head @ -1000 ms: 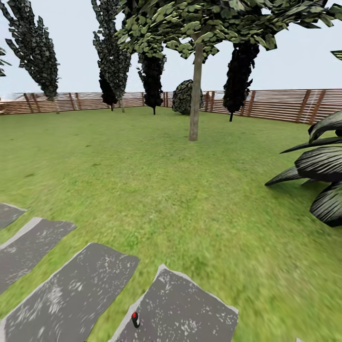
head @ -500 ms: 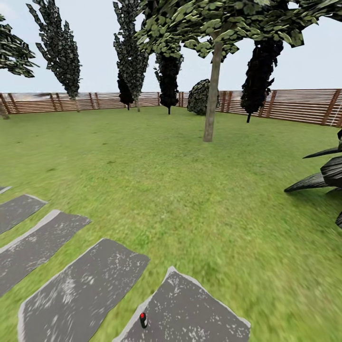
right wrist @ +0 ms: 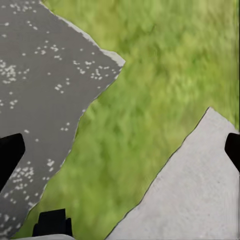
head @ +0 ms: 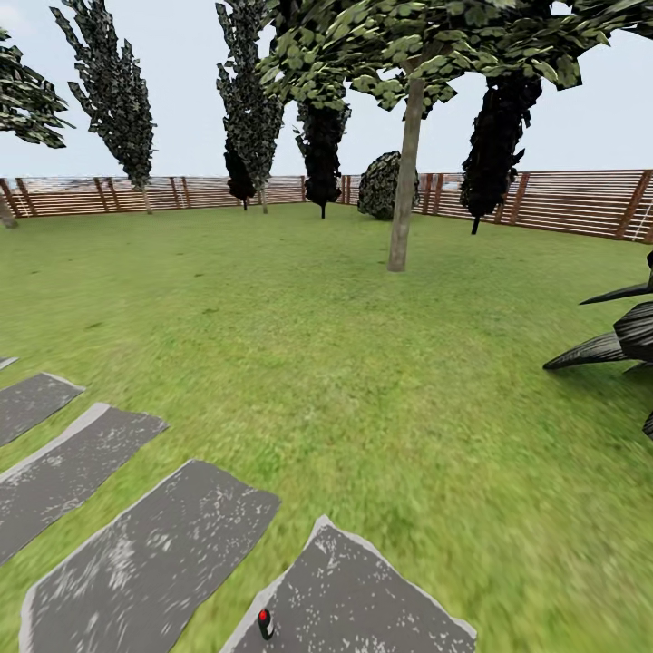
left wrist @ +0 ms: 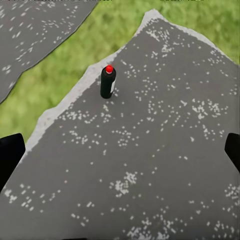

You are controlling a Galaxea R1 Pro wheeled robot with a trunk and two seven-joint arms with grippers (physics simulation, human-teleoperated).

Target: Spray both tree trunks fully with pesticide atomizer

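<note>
Since half a second ago my view barely shifted. Pesticide atomizer (left wrist: 108,82) stands upright on a grey paving slab (left wrist: 150,150), ahead of my left gripper (left wrist: 120,155), jaws apart; right gripper (right wrist: 120,150) likewise open over grass.

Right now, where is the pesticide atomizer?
The pesticide atomizer stands upright low in the head view, on a grey paving slab near its grass-side edge.

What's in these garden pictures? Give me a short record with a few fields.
Setting: lawn bounded by a wooden fence
Spray bottle: pesticide atomizer, upright on a grey paving slab near its edge, not held
Tree: bare tree trunk far across the grass
Left tool: fingers apart, holding nothing
Right tool: open, over grass and slabs
</note>
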